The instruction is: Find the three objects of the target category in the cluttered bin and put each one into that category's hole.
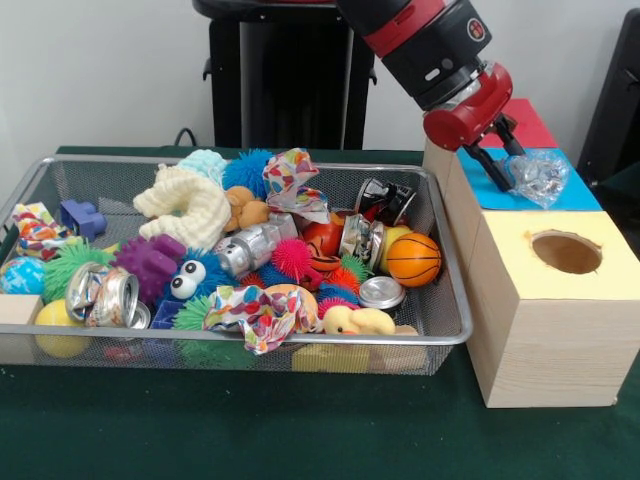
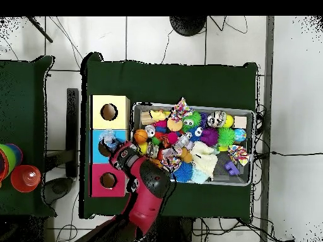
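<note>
The wire-mesh bin [image 1: 455, 300] holds a heap of toys, crushed cans and patterned paper wads; it also shows in the overhead view [image 2: 255, 145]. One crumpled see-through bottle [image 1: 540, 178] is over the top of the blue box [image 1: 585, 195], at its hole. My gripper [image 1: 508, 166] hangs above that box, with its fingers closed on the bottle's near end. In the overhead view the bottle [image 2: 108, 137] lies over the blue box [image 2: 96, 140] just beyond my gripper [image 2: 117, 149]. Another bottle shows in the bin.
A yellow-topped wooden box with a round hole [image 1: 566, 252] stands in front of the blue one, and a red-topped box [image 1: 530, 120] behind it. Metal cans [image 1: 105, 295], a basketball [image 1: 413, 258] and spiky balls fill the bin. Cups [image 2: 25, 178] stand on a side table.
</note>
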{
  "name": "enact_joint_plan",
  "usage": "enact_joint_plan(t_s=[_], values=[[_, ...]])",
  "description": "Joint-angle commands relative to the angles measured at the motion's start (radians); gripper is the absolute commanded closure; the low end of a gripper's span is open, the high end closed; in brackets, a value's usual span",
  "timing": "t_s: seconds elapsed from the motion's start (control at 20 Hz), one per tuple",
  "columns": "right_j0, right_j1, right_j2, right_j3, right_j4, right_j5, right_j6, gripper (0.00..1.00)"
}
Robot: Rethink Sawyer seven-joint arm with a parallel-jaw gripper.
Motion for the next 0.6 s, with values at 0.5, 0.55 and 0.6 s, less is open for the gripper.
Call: enact_joint_plan(t_s=[0.5,0.55,0.6], values=[[0.04,0.1,0.029,-0.001,0.032,-0.004,-0.358,0.0],[0.038,0.096,0.027,-0.001,0.02,-0.006,-0.34,0.0],[0.03,0.082,0.034,0.001,0.013,0.003,-0.295,0.0]])
